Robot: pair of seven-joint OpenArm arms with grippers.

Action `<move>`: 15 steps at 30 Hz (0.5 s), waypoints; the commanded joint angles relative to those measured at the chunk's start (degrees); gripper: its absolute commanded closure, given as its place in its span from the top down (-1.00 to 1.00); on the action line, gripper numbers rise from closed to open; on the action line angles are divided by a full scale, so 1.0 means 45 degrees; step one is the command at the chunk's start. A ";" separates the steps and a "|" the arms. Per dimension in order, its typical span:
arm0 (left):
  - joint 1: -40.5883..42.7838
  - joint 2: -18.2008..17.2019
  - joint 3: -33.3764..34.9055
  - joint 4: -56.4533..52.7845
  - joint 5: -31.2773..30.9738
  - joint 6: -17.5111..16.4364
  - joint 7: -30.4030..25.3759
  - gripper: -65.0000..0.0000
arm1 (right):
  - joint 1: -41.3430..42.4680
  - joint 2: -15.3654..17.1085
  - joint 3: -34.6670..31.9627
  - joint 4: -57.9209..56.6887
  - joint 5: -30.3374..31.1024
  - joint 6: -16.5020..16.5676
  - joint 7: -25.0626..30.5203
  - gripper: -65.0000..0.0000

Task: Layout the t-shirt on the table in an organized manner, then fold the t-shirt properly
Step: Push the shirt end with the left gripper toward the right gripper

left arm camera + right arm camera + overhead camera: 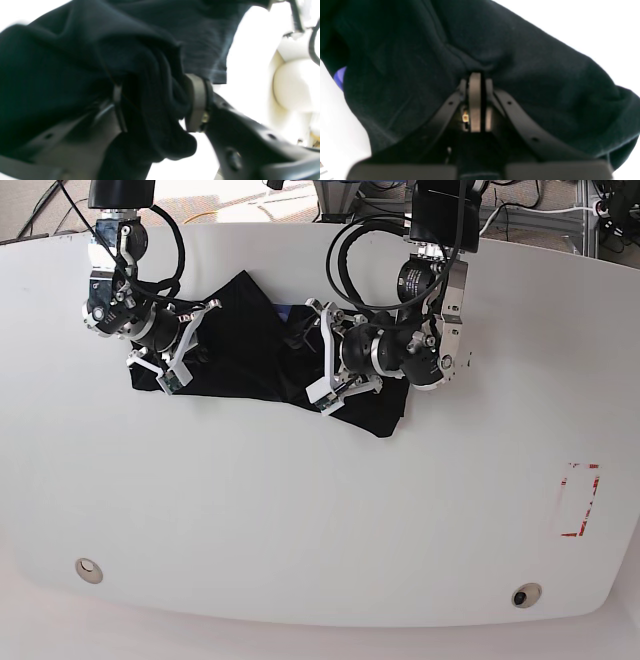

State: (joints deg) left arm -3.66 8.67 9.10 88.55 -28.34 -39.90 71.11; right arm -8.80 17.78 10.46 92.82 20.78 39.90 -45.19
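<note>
The black t-shirt [250, 345] lies bunched at the far side of the white worktop [320, 510]. The right gripper [475, 77] has its jaws pinched tight on a fold. The left gripper [157, 107] stands with jaws apart, a thick roll of cloth between them.

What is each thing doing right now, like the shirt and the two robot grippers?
Black cloth t-shirt: bunched and wrinkled, not laid flat, not folded.
Left gripper: jaws apart, a thick wad of shirt cloth between them.
Right gripper: shut on the t-shirt.
Large white smooth table: holding the shirt, near its far edge.
</note>
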 commanded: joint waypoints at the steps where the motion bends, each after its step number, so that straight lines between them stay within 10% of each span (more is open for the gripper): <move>1: -0.0466 0.0074 0.0273 0.0278 -0.0316 -0.0022 -0.0008 0.13 | 0.0128 0.0161 0.0050 0.0170 0.0160 0.0022 0.0225 -0.94; 7: -0.0837 0.0074 0.0312 0.0629 -0.0316 -0.0022 0.0070 0.50 | 0.0128 0.0161 0.0050 0.0170 0.0160 0.0022 0.0225 -0.94; 15: -0.1306 0.0074 0.0273 0.1645 -0.0413 -0.0022 0.0617 0.50 | 0.0128 0.0161 0.0050 0.0170 0.0160 0.0022 0.0225 -0.94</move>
State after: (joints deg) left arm -7.94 8.54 10.50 93.45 -28.58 -39.90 73.95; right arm -8.80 17.76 10.44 92.82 20.80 39.90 -45.19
